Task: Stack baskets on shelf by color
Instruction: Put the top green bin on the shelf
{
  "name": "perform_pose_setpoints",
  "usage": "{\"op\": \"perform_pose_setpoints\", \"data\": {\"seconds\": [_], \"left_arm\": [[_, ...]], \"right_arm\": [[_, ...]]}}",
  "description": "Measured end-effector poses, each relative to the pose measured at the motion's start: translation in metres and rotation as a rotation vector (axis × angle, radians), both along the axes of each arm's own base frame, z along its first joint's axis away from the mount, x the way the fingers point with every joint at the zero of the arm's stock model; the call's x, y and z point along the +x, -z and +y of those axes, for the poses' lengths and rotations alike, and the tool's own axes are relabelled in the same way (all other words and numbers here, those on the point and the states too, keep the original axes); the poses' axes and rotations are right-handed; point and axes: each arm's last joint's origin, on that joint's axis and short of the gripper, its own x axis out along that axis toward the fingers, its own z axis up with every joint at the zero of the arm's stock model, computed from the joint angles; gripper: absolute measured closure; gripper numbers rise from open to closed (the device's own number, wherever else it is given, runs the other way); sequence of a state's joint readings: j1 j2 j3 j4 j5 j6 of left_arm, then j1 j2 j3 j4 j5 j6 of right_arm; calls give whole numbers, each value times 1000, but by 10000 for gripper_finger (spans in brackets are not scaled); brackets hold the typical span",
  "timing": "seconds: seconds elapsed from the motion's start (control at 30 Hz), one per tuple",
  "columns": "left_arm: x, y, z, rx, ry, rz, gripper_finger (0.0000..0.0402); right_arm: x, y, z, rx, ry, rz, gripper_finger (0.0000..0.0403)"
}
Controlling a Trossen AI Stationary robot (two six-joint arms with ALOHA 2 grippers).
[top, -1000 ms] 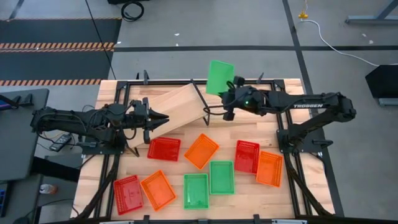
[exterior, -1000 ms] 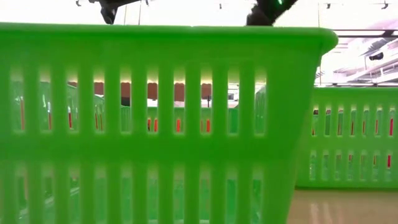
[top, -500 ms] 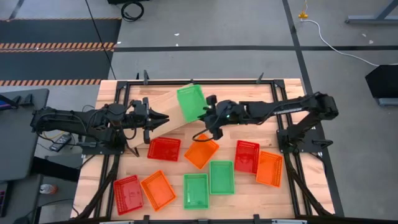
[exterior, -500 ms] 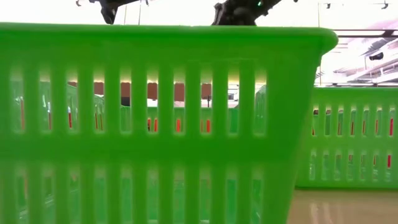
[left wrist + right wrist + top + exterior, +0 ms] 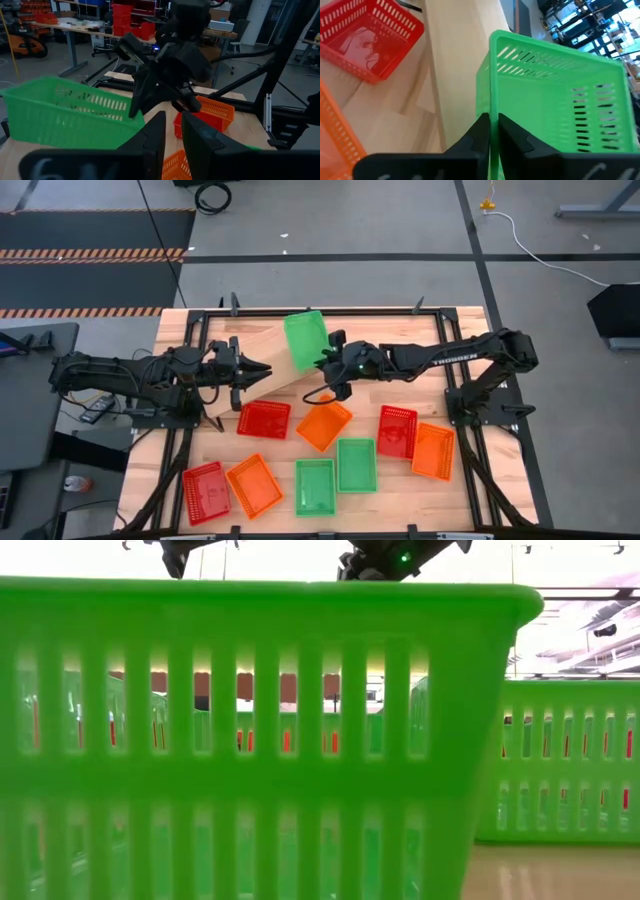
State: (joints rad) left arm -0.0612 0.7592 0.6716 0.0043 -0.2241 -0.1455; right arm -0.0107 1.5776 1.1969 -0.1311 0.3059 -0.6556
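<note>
The green basket [image 5: 306, 340] is over the far right end of the shelf [image 5: 262, 372], a pale plank lying slantwise on the table. My right gripper [image 5: 326, 360] is shut on it at its side toward the right arm. In the left wrist view the basket [image 5: 65, 120] sits low on the plank. My left gripper [image 5: 265, 370] is part open and hovers by the shelf's middle, touching nothing. Several more baskets rest flat on the tabletop: red [image 5: 264, 419], orange [image 5: 324, 423], green [image 5: 356, 465] and others. My right gripper [image 5: 491, 119] pinches the green basket's side wall [image 5: 487, 95] at the rim, one finger inside the basket and one outside. It comes from the table's right, slanting down. The basket is nearly level at the plank's surface; whether its bottom rests there I cannot tell.
Near-side baskets: red [image 5: 396, 430], orange [image 5: 432, 451], green [image 5: 314, 486], green [image 5: 253, 485], red [image 5: 205, 492], orange. A green basket [image 5: 260, 740] fills the low view. Black frame rails [image 5: 300, 310] run along the table's edges. The shelf's left half is bare.
My right gripper carried the green basket from above the table's far edge toward the left and near side, down to the shelf's far right end. The basket turned as it came. In the last half second it hardly moved.
</note>
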Motion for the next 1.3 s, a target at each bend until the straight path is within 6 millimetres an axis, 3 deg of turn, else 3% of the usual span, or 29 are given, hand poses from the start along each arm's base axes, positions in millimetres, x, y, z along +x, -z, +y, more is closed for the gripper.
{"op": "perform_pose_setpoints", "data": {"seconds": [0.37, 1.07, 1.3], "left_arm": [[0, 0, 0, 0, 0, 1, 334], [0, 0, 0, -1, 0, 1, 335], [0, 0, 0, 0, 0, 0, 335]], "right_arm": [[0, 0, 1, 10, -16, 0, 311], [-5, 6, -16, -9, 67, 69, 310], [0, -4, -13, -95, 151, -27, 310]]}}
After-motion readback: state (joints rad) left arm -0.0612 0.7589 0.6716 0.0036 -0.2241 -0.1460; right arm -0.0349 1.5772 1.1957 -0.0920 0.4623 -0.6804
